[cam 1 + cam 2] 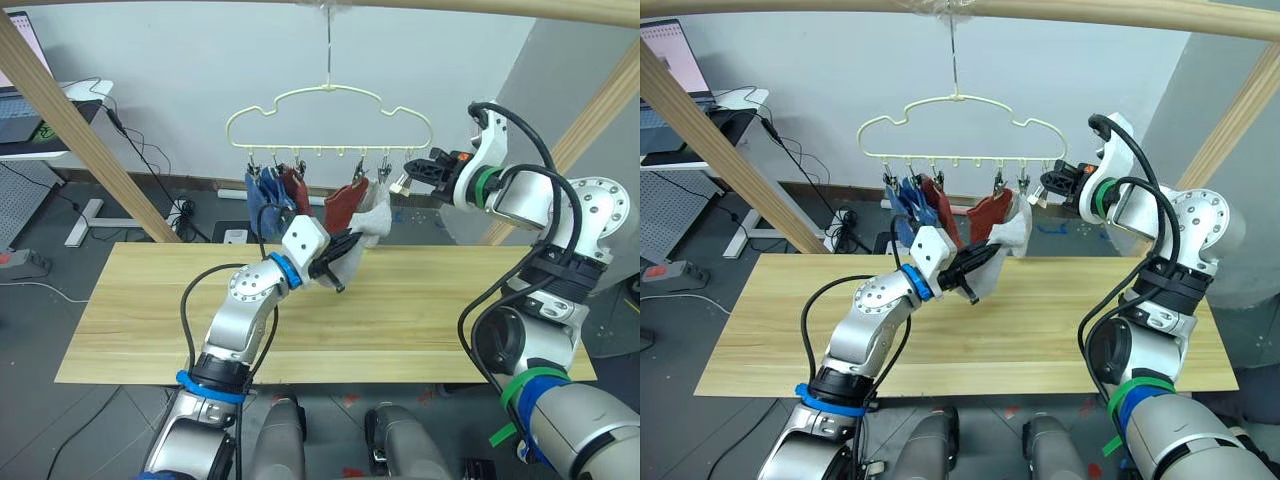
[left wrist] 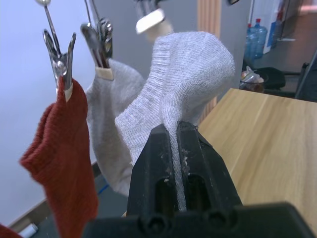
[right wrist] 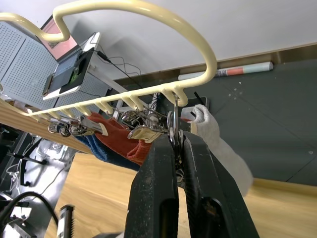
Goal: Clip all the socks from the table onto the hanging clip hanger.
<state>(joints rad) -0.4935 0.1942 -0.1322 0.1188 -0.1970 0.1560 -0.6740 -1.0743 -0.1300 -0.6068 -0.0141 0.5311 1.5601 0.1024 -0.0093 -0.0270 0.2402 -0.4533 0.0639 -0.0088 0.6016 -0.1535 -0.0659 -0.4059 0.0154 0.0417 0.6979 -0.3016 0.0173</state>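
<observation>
From the head views, the hanger (image 1: 330, 118) hangs by its hook from a wooden pole (image 1: 480, 8), its long bar running level from side to side above the far edge of the table (image 1: 420, 320). Blue socks (image 1: 262, 195) and two red socks (image 1: 344, 205) dangle lengthwise straight down from its clips, toes low. The left gripper (image 1: 338, 262) is raised just under the hanger's right half, holding a grey sock (image 1: 372, 222) up toward the bar. The right gripper (image 1: 412, 176) reaches in sideways at the hanger's right end, level with the clips.

The left wrist view shows what the head views cannot: the left fingers (image 2: 148, 173) are pressed together with the grey sock pinched between them, its body rising upright and folding over at the top. Just beside it another grey sock (image 2: 111, 129) hangs from a clip (image 2: 99, 44), and a red one from the next clip along. Table boards lie off behind the held sock.

The right wrist view looks along the hanger's bar from its end, the row of clips receding away. Here the right fingers (image 3: 153, 198) are closed on the last clip (image 3: 174, 121), squeezing its handles, right beneath the hanger's end hook. The clipped grey sock trails down beside it.
</observation>
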